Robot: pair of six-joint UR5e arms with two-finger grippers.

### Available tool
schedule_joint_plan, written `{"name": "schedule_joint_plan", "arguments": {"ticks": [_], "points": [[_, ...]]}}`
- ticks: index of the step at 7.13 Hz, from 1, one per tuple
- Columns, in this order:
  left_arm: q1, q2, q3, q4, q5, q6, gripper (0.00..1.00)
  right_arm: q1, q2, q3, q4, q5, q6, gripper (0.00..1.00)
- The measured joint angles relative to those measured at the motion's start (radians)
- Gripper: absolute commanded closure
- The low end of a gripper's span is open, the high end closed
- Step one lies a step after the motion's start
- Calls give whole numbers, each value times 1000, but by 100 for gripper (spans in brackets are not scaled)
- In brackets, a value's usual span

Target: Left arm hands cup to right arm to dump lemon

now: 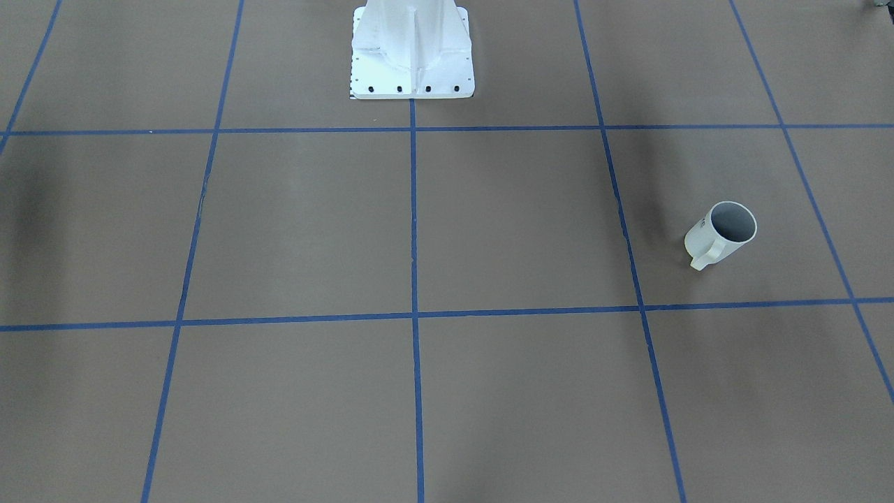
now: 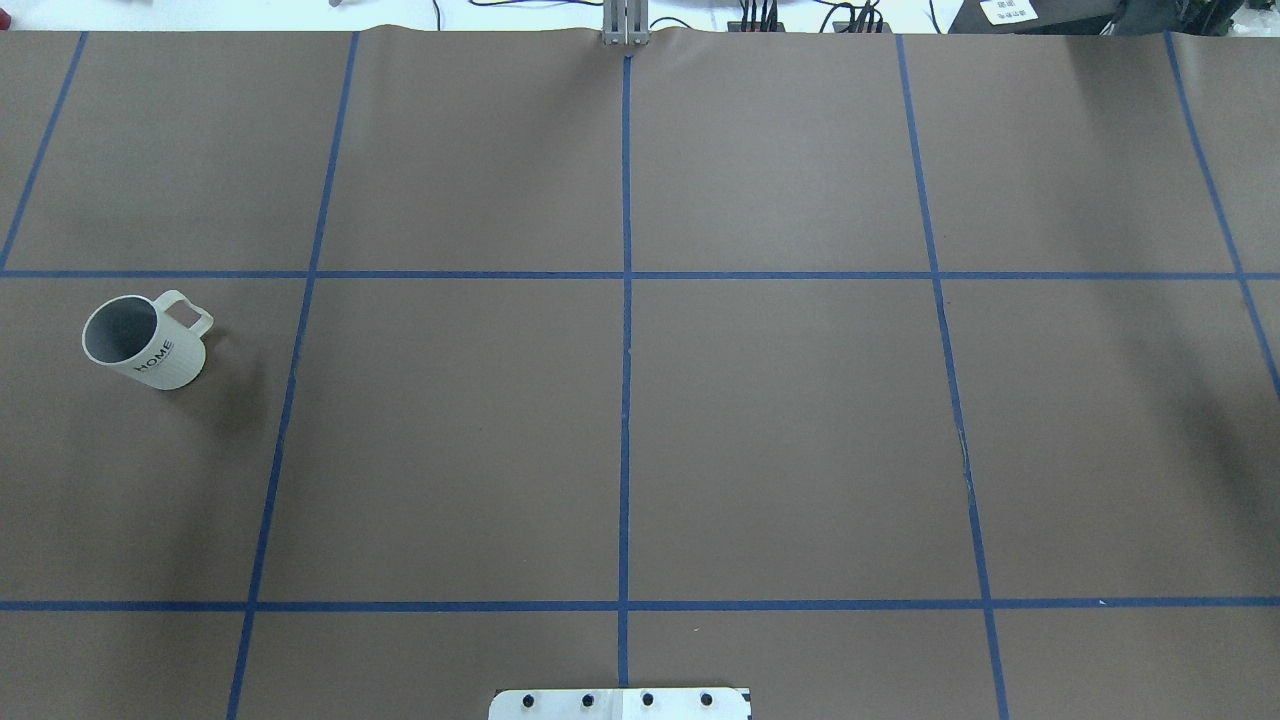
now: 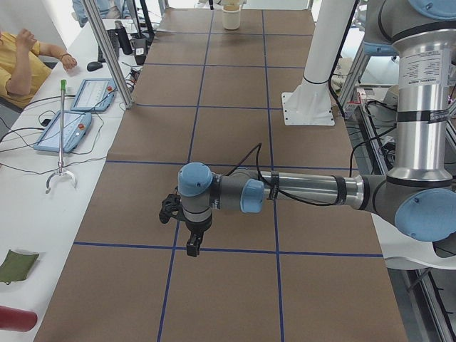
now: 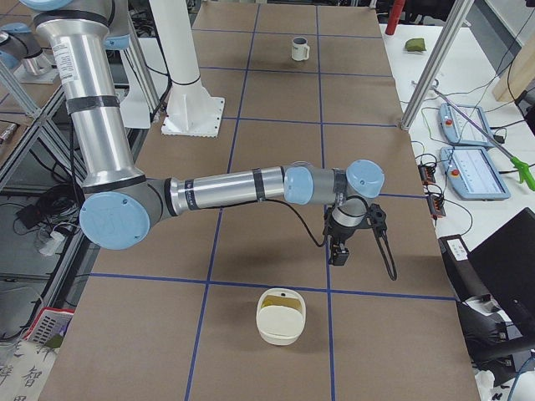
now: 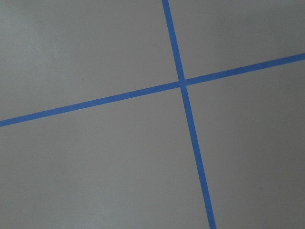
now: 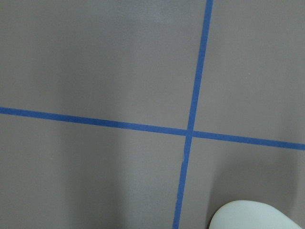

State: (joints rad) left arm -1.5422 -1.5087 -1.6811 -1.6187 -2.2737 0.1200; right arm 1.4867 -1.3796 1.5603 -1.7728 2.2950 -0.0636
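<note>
The cup, a white smooth mug lettered HOME, stands upright on the brown table at the robot's left; it also shows as the cup and, far off, the cup. Its inside looks grey, and the lemon shows in no view. My left gripper hangs pointing down over a blue tape line, apart from the cup. My right gripper points down at the other end of the table. Both show only in the side views, so I cannot tell whether they are open or shut.
A cream tub sits just in front of the right gripper; its rim edges into the right wrist view. The white pedestal stands at mid-table on the robot's side. A person's arm and tablets are at the side desk.
</note>
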Motion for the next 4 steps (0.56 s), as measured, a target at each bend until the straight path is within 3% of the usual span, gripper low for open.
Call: {"name": "schedule_joint_plan", "arguments": {"ticks": [4], "points": [[-4, 1, -3, 1, -90, 2, 0, 2, -49, 31, 1, -6, -1, 0]]}}
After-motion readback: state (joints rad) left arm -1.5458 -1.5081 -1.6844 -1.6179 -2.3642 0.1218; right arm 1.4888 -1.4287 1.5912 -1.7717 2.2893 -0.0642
